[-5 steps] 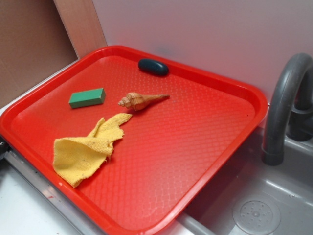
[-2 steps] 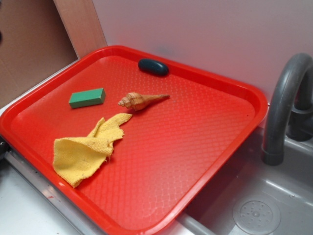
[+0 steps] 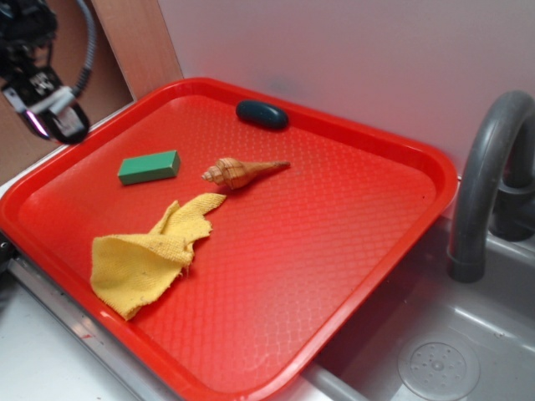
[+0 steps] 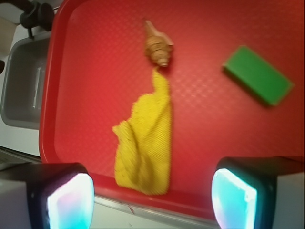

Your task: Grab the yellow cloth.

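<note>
The yellow cloth (image 3: 149, 253) lies crumpled on the near left part of the red tray (image 3: 351, 251), one corner reaching toward a brown seashell (image 3: 238, 172). In the wrist view the yellow cloth (image 4: 145, 138) lies below the seashell (image 4: 157, 45). My gripper (image 3: 52, 117) hangs high at the upper left, off the tray's left edge and well away from the cloth. The wrist view shows the gripper (image 4: 152, 198) open, its two fingertips wide apart above the tray's near rim with nothing between them.
A green block (image 3: 149, 167) lies left of the seashell, and a dark oval object (image 3: 262, 114) rests at the tray's far rim. A grey sink (image 3: 451, 351) with a curved tap (image 3: 485, 175) stands to the right. A wooden panel (image 3: 138, 42) rises behind.
My gripper has come into the exterior view at the upper left; it was out of sight before. The cloth, shell and block have not moved.
</note>
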`<state>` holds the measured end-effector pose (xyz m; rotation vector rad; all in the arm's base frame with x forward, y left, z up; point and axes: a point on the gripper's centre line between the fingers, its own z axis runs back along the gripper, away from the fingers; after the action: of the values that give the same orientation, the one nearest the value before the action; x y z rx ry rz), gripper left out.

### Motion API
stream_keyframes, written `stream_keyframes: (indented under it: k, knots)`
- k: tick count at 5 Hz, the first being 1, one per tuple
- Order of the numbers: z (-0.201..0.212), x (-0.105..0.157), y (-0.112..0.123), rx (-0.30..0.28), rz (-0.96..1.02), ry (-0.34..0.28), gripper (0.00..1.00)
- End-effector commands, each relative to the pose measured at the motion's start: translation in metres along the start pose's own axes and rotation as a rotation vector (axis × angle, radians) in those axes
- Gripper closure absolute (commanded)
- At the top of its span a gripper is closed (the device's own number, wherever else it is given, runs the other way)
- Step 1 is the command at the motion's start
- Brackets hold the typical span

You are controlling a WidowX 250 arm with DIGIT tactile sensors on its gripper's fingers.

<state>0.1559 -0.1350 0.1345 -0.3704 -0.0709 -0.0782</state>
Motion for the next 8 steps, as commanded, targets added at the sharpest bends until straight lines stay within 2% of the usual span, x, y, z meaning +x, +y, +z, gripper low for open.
stream_keyframes:
  k: [1,3,4,5,6,7,8]
  knots:
    - [-0.052,-0.006,-0.022,0.006,-0.098,0.121,0.0]
    - [-0.104,-0.021,-0.006,0.107,-0.148,0.276,0.0]
    - [-0.111,-0.025,-0.007,0.154,-0.179,0.296,0.6]
    - [-0.105,-0.024,-0.011,0.217,-0.196,0.275,1.0]
    - [-0.071,-0.016,-0.019,0.269,-0.217,0.217,1.0]
    - [-0.019,-0.005,-0.023,0.292,-0.187,0.113,1.0]
    - [0.037,-0.002,-0.018,0.375,-0.094,0.029,1.0]
